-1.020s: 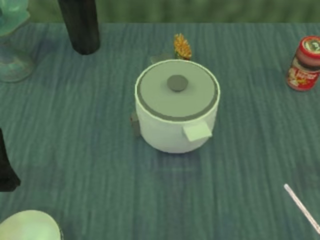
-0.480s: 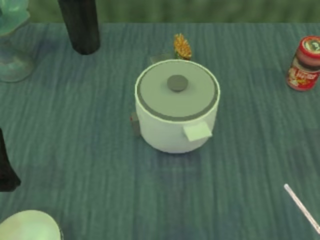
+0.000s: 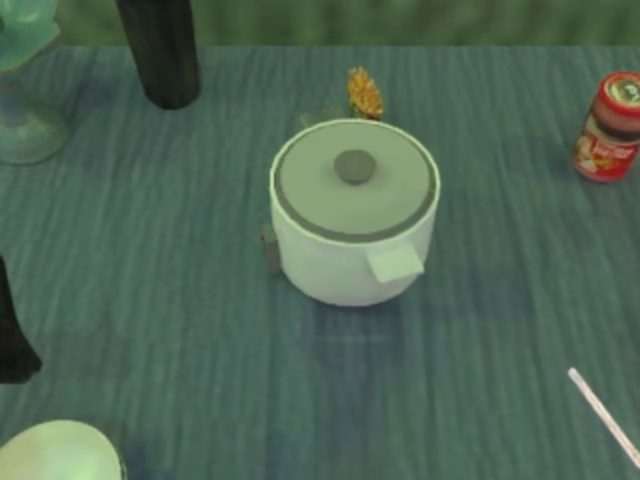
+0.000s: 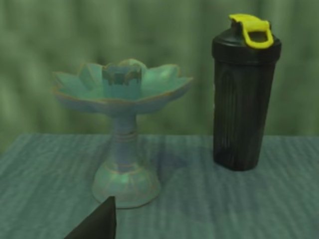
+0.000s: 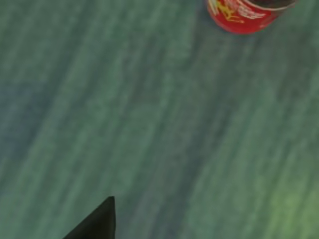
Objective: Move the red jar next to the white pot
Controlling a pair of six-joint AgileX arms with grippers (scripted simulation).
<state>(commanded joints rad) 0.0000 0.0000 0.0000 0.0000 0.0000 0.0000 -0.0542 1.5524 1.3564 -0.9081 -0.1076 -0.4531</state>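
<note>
There is one white pot [image 3: 354,215] in the middle of the table [image 3: 150,260], and its flat lid with a grey knob [image 3: 355,166] is on, so what is inside cannot be seen. There is one red jar [image 3: 607,127], standing up at about 2 o'clock from the pot, near the right edge of the table and well apart from the pot. Its red lid is on, and dark stuff shows through its side. The right wrist view shows only the bottom part of the jar [image 5: 244,14] on the bare table. There is one tall black bottle [image 3: 160,50] at about 11 o'clock from the pot, and in the left wrist view it has a yellow cap [image 4: 252,29]. Just beside it, in the far left corner, stands one pale blue-green flower-shaped stand [image 4: 123,129]. One small orange flower thing [image 3: 365,93] sits right behind the pot at 12 o'clock. One pale green bowl [image 3: 55,455] peeks in at about 7 o'clock, and only part of it shows. One thin white stick [image 3: 603,415] lies at about 4 o'clock. The left claw [image 3: 12,340] is a dark shape at the left edge, and I cannot tell if it is apart or together. The right claw [image 5: 94,224] shows only a dark tip, so I cannot tell for that one either.
</note>
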